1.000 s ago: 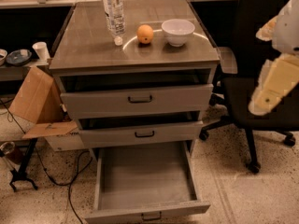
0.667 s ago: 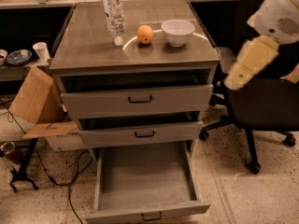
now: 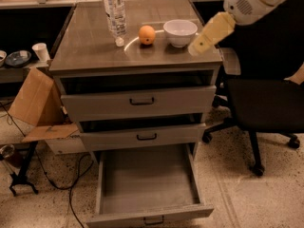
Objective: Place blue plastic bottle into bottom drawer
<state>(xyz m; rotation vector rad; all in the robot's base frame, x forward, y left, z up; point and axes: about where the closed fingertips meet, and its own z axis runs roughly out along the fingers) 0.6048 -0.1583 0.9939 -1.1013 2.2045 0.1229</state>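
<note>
The blue plastic bottle (image 3: 114, 9), clear and ribbed with a pale label, stands at the back left of the grey cabinet top (image 3: 90, 46), with a white cap at its near end. The bottom drawer (image 3: 147, 179) is pulled wide out and its grey inside holds nothing. My gripper (image 3: 197, 46), cream-coloured on a white arm, hangs over the right front edge of the cabinet top, just right of the white bowl (image 3: 179, 31). It is well to the right of the bottle and holds nothing that I can see.
An orange (image 3: 147, 34) lies between bottle and bowl. The two upper drawers (image 3: 142, 101) stand slightly ajar. A black office chair (image 3: 266, 99) is close on the right. A cardboard box (image 3: 35, 103), cables and a side shelf with a paper cup (image 3: 40, 51) are on the left.
My arm has swung left, from beside the chair to the right edge of the cabinet top near the bowl. Bottle, orange, bowl and drawers have not moved.
</note>
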